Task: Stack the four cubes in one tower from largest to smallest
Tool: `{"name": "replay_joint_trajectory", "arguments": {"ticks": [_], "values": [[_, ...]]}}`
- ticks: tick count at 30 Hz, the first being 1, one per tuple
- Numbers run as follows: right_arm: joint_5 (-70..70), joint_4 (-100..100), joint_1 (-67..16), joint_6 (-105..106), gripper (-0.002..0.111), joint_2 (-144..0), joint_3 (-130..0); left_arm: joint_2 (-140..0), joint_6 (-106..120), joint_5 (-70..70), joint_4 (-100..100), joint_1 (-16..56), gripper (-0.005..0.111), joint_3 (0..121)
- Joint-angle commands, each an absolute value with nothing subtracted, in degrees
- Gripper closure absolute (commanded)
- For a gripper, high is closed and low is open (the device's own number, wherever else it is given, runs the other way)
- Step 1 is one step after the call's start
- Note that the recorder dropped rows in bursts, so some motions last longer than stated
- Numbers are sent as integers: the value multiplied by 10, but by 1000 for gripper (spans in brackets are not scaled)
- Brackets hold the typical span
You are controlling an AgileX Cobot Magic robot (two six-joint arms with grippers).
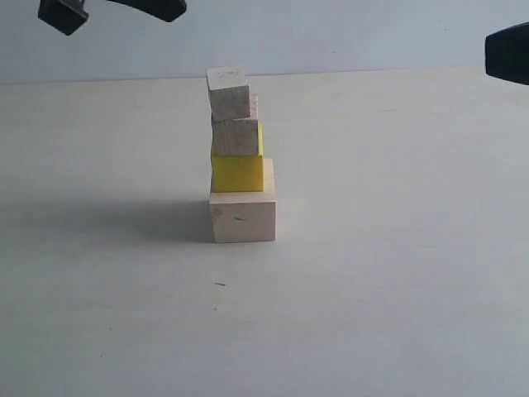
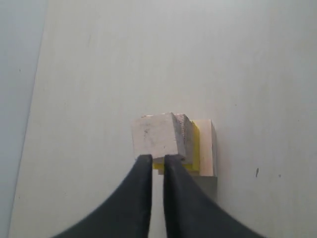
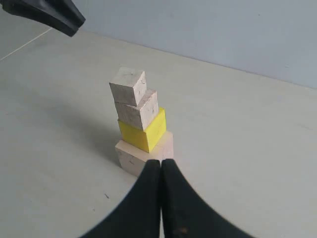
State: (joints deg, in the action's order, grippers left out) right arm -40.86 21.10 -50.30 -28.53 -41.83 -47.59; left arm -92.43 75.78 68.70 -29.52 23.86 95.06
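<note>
The four cubes stand as one tower mid-table: large pale wood cube (image 1: 242, 217), yellow cube (image 1: 237, 172), small wood cube (image 1: 235, 136), and the smallest wood cube (image 1: 229, 93) on top, turned and shifted a little left. My left gripper (image 2: 157, 157) hangs above the top cube (image 2: 156, 135), clear of it, its fingers drawn almost together with only a thin slit and nothing between them. It shows as a dark shape at the upper left (image 1: 62, 15). My right gripper (image 3: 161, 162) is shut and empty, off to the right of the tower (image 1: 508, 54).
The pale table (image 1: 397, 273) spreads wide around the tower, with its far edge meeting a light wall (image 1: 331, 33). A small dark mark (image 1: 220, 284) lies on the surface in front of the tower.
</note>
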Motion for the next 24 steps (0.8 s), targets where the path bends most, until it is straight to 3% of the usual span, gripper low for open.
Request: {"name": "replay_joint_trajectory", "arguments": {"ticks": [1, 24], "values": [[-405, 209, -504, -285, 108, -414, -473, -948, 730, 683, -271, 239, 107, 928], [-423, 191, -504, -285, 108, -414, -473, -1033, 694, 610, -267, 239, 107, 913]]}}
